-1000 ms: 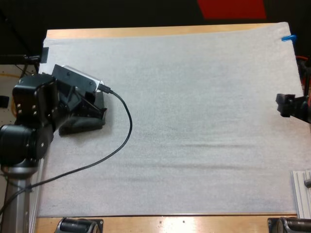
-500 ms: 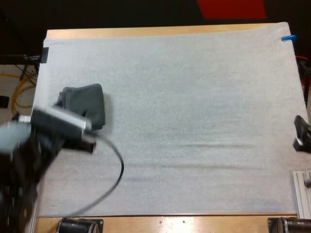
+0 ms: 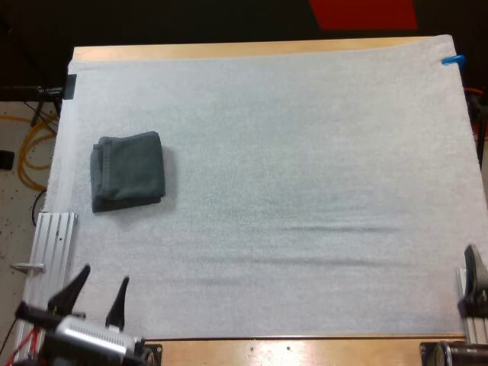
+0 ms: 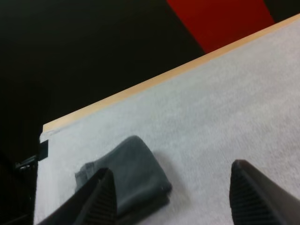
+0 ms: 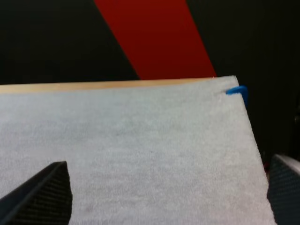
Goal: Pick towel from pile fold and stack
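One folded dark grey-green towel (image 3: 128, 171) lies flat on the left part of the white mat (image 3: 290, 191). My left gripper (image 3: 99, 292) hovers near the table's front left corner, well short of the towel, open and holding nothing. In the left wrist view its fingers (image 4: 101, 199) stand wide apart, with the towel (image 4: 129, 171) lying farther off on the mat. My right gripper (image 3: 472, 282) sits at the right edge near the front. In the right wrist view its fingers (image 5: 42, 197) are spread wide over bare mat (image 5: 140, 140).
An aluminium rail (image 3: 50, 242) lies along the mat's left edge, and another (image 3: 473, 324) at the front right. Black arm mounts (image 3: 122, 354) sit on the wooden front edge. The mat's far edge meets a wooden strip (image 3: 252, 49).
My left arm has let go of the folded towel and pulled back to the front left corner. My right gripper has slid along the right edge toward the front.
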{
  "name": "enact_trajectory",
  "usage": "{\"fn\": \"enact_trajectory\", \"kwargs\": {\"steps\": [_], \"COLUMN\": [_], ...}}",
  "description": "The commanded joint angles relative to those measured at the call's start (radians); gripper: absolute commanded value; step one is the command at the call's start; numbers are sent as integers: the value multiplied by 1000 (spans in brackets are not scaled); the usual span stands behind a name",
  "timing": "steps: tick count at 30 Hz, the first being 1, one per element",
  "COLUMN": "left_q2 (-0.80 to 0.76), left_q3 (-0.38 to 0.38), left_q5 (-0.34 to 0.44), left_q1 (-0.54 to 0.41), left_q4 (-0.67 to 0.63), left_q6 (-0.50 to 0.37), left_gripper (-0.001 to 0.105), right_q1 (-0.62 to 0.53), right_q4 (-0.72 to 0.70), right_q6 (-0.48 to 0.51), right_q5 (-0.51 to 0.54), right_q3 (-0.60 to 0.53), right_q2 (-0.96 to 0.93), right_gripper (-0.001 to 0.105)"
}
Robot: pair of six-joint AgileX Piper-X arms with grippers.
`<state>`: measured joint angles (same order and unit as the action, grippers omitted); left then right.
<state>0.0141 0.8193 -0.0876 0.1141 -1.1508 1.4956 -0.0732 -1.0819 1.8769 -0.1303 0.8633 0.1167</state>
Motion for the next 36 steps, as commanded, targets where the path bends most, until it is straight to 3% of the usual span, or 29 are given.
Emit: {"fn": "enact_trajectory", "kwargs": {"steps": [1, 5, 12, 15, 21, 26, 31, 36], "left_q2": [-43, -150, -171, -171, -168, -168, -166, -165], "left_q3": [-9, -14, -16, -21, -31, -104, -188, -261], "left_q5": [10, 48, 80, 80, 122, 182, 182, 119], "left_q1": [2, 2, -2, -2, -2, -2, -2, -2], "left_q4": [-39, -165, -311, -275, -64, 86, 119, 117], "left_q6": [6, 10, 46, 56, 111, 172, 172, 172], "left_gripper": [52, 52, 52, 52, 52, 52, 52, 52], "right_q1": [-5, -5, -3, -3, -3, -3, -3, -3], "right_q4": [1, 1, -36, -32, 52, 86, 86, 73], "right_q6": [13, 11, 4, -3, 21, 20, 35, 35], "right_q5": [-2, -5, -31, -30, -30, -30, -84, -110], "right_q3": [-14, -47, -45, -45, -69, -127, -191, -242], "right_q2": [-47, -175, -169, -171, -169, -146, -118, -114], "right_gripper": [82, 82, 82, 82, 82, 82, 82, 82]}}
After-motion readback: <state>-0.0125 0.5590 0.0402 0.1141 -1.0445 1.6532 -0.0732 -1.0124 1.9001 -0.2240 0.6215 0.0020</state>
